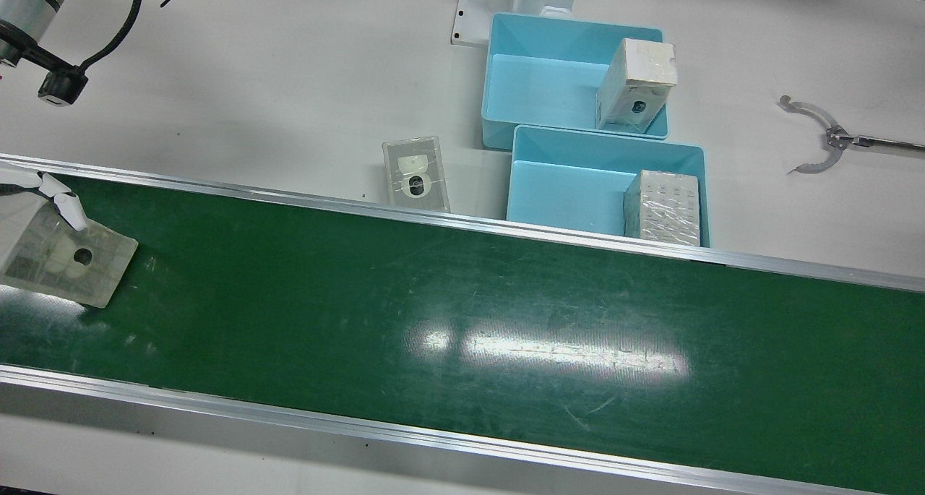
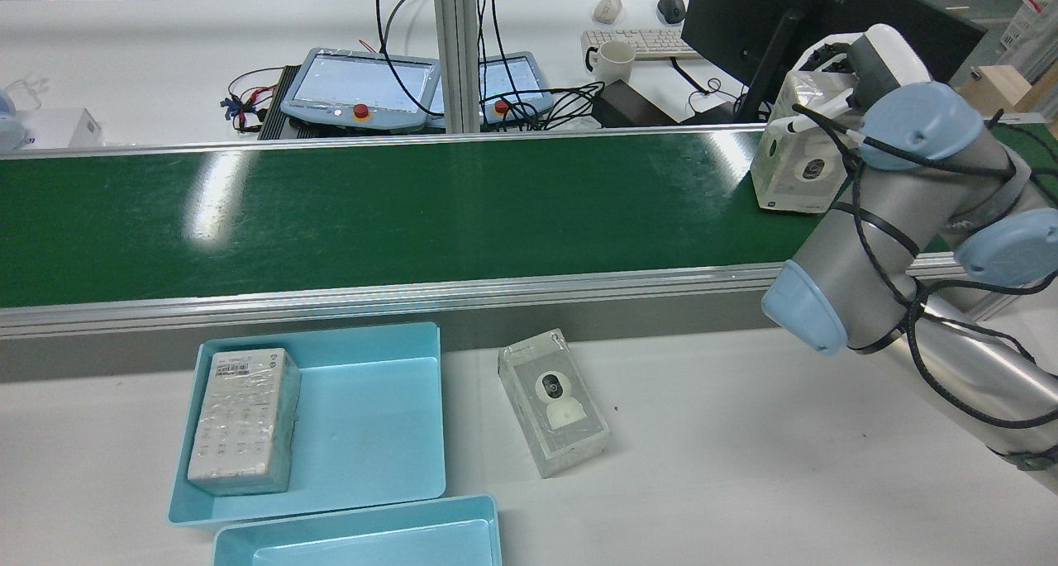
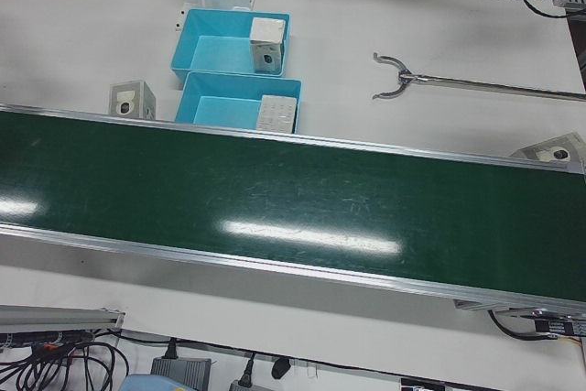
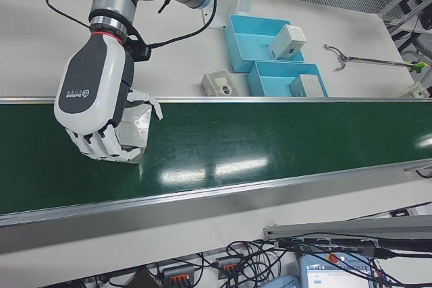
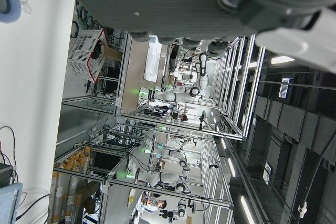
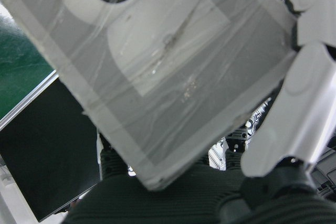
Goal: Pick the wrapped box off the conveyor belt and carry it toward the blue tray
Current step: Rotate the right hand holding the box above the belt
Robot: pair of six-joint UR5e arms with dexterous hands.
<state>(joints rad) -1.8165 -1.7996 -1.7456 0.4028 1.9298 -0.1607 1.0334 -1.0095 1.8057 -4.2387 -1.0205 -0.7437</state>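
Holding the wrapped box (image 4: 131, 129) at the left side of the right-front view, the right hand (image 4: 94, 99) has its fingers (image 4: 101, 146) curled around the box, so it is clamped on it; the right hand view shows the box filling the frame against the palm. The box is at the conveyor belt (image 1: 433, 314), tilted, and I cannot tell if its low edge touches the green surface or is just above it. The blue tray (image 4: 287, 79) lies to the upper right of the hand in this view, across the far rail of the belt, well apart from the box. So the coming move, in my judgement, must lift the box and carry it sideways along the belt and over that rail. The right arm is clearly the nearer one. The left hand (image 5: 210, 3) shows only in its own view, and whether it is apart or together I cannot tell.
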